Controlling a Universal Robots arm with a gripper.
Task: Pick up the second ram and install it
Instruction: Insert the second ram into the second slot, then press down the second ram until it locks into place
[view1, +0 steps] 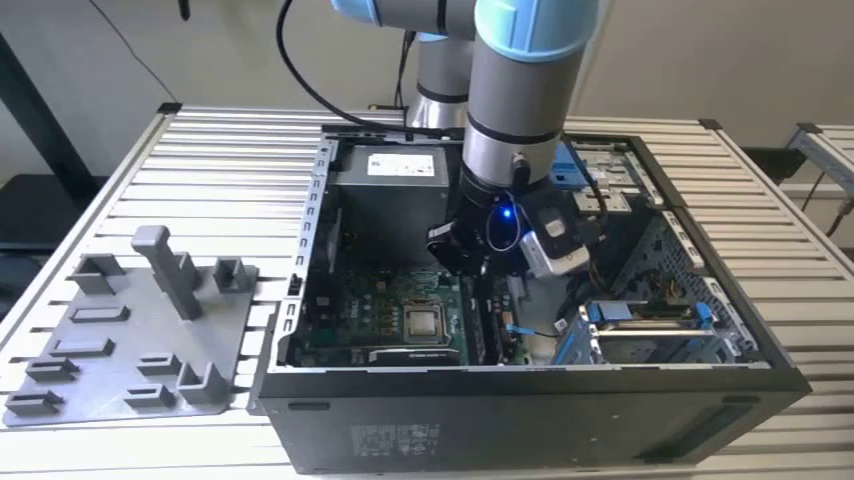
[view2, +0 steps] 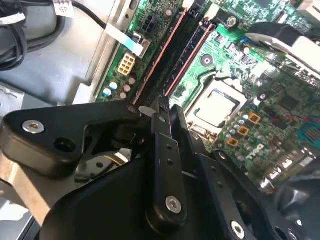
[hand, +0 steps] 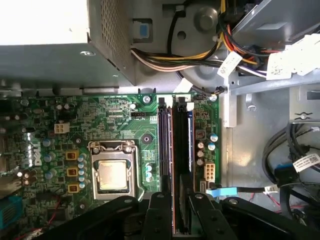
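Centre of the exterior view, the open computer case (view1: 747, 350) holds the motherboard (view1: 387, 310); the gripper (hand: 177, 210) is part open around the second ram (hand: 190, 140) in its slot.

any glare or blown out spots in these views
In the first wrist view, the power supply top is washed out white. In the second wrist view, a pale part at the edge glares, and the end effector looks soft up close. In the exterior view, the case interior sits in shadow.

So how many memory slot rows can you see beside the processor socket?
2, side by side on the motherboard: the nearer row next to the processor socket, and the farther row toward the case wall. Their ends run under the hand, so more may be hidden.
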